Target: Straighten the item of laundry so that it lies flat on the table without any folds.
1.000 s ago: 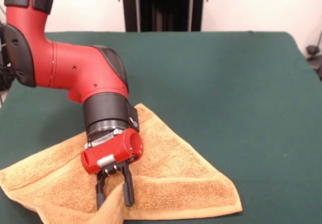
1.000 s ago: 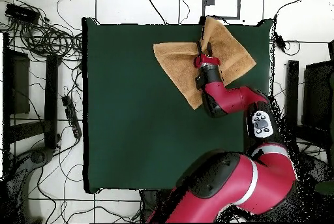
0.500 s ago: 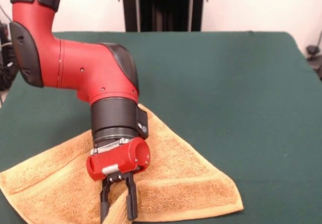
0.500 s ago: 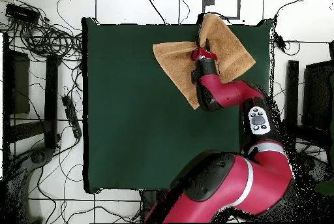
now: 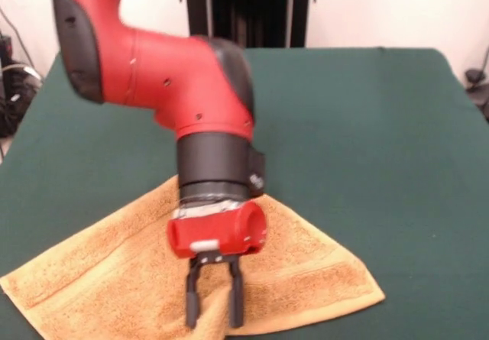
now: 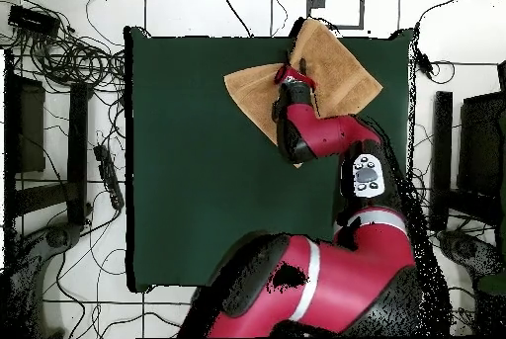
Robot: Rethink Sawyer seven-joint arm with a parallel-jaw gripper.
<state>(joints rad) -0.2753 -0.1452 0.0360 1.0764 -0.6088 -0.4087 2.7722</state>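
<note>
The item of laundry, an orange-tan towel (image 5: 99,279), lies rumpled near the front left of the green table (image 5: 367,126), with a woven band along its right part. My gripper (image 5: 214,311) points down at the towel's front edge. Its black fingers (image 5: 236,303) are open wide around a raised ridge of the cloth. In the overhead view the towel (image 6: 341,68) sits at the table's top right, partly over the top edge, and the gripper (image 6: 288,75) is on its left half. The arm hides the towel's lower part there.
The table (image 6: 198,157) stretches wide and bare to the left of the towel in the overhead view. Tangled cables (image 6: 59,48) lie on the floor beside it. A black stand (image 5: 248,8) rises behind the table's far edge.
The arm has swung to the right in the front view, dragging the fold along. The towel's right corner has slid rightward and the cloth has spread a little.
</note>
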